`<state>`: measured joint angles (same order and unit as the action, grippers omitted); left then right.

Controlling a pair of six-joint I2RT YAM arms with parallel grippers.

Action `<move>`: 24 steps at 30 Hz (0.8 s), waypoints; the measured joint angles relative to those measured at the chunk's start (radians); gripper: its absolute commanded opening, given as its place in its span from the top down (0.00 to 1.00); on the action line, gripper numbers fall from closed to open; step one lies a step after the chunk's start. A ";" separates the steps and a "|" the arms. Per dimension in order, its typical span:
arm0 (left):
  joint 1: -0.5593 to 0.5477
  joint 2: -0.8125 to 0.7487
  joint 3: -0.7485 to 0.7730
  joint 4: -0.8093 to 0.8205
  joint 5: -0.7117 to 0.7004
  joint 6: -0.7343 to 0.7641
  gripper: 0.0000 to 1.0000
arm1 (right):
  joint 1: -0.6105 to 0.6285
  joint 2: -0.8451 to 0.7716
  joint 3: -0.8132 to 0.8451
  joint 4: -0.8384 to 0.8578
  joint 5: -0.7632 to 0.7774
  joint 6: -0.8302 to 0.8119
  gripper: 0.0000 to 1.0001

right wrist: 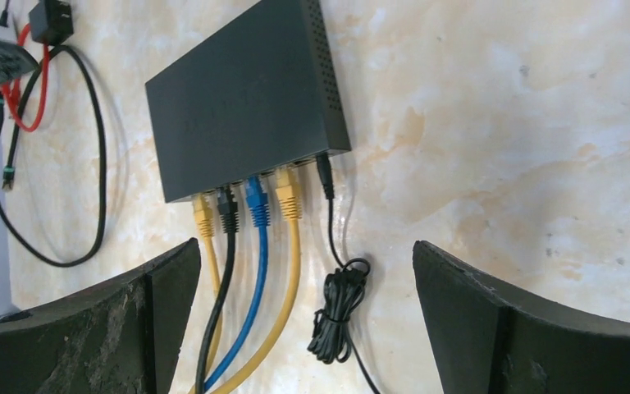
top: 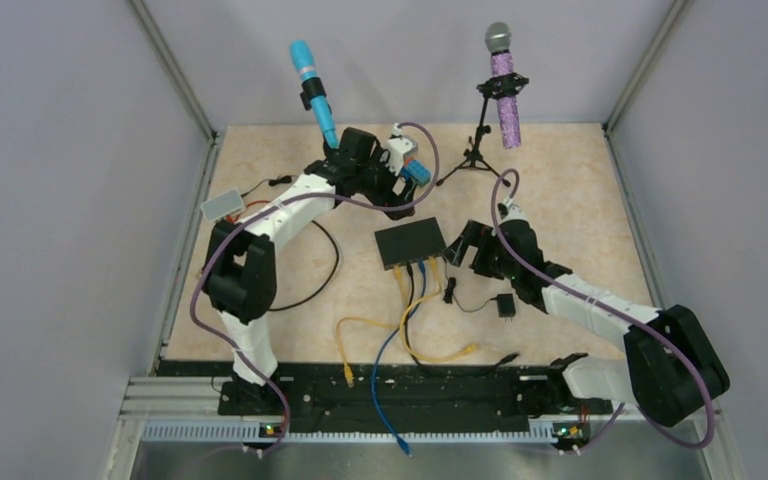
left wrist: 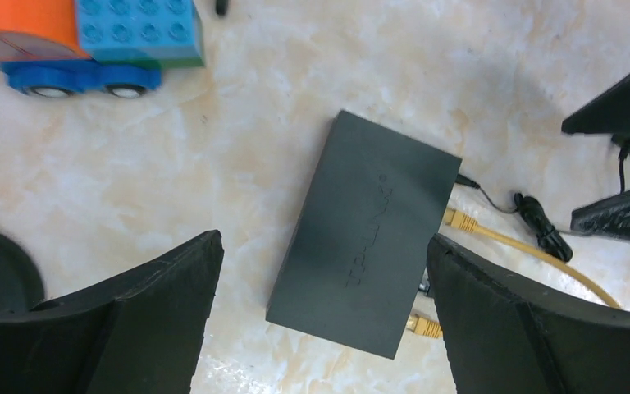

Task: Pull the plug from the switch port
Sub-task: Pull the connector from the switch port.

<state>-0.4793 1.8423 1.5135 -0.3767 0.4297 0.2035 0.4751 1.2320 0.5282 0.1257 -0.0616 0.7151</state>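
Top view: the switch (top: 412, 242) lies flat mid-table (top: 560, 200). Its ports (top: 418, 262) face the arms, and cables (top: 400, 330) trail from them toward the near edge. The left gripper (top: 397, 197) hangs just behind the switch and the right gripper (top: 458, 246) sits just beside its right end.

Left wrist: the jaws stand wide apart and hold nothing, with the switch seen between them. A toy car (left wrist: 82, 49) sits in the far corner.

Right wrist: these jaws are also wide and empty, and they face the port edge. Seated in a row are a yellow plug (right wrist: 203, 220), black plug (right wrist: 228, 212), blue plug (right wrist: 256, 205) and second yellow plug (right wrist: 288, 197), then a thin power lead (right wrist: 326, 176). No bin or tray shows; the ports are the only holders, and every one that shows looks filled.

Each plug is probably small, hard and latched, on a limp cable. It is best pinched on its body right at the port, not on the cord. The switch looks light and likely to slide when pulled, so it wants bracing.
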 measured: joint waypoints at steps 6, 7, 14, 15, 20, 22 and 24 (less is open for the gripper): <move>0.011 0.060 0.021 -0.126 0.053 0.002 0.01 | -0.020 -0.001 0.000 -0.046 0.026 -0.007 0.03; 0.011 0.037 -0.001 -0.111 0.053 -0.008 0.01 | -0.023 -0.001 0.000 -0.051 0.029 -0.008 0.03; 0.010 -0.346 -0.230 0.137 0.022 -0.200 0.01 | -0.027 -0.025 0.000 -0.087 0.042 -0.025 0.03; 0.010 -0.385 -0.248 0.169 0.017 -0.217 0.01 | -0.027 -0.029 0.000 -0.087 0.042 -0.026 0.03; 0.027 -0.381 -0.269 0.272 0.101 -0.262 0.01 | -0.027 -0.036 0.000 -0.089 0.042 -0.034 0.04; 0.033 -0.277 -0.229 0.239 0.144 -0.273 0.01 | -0.027 -0.036 0.001 -0.090 0.042 -0.035 0.04; 0.033 -0.151 -0.166 0.157 0.159 -0.257 0.03 | -0.027 -0.036 0.003 -0.091 0.042 -0.039 0.04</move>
<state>-0.4465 1.6917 1.3476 -0.2199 0.5892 -0.0532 0.4484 1.1961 0.5308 0.0349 -0.0193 0.6762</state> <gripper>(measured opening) 0.987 0.963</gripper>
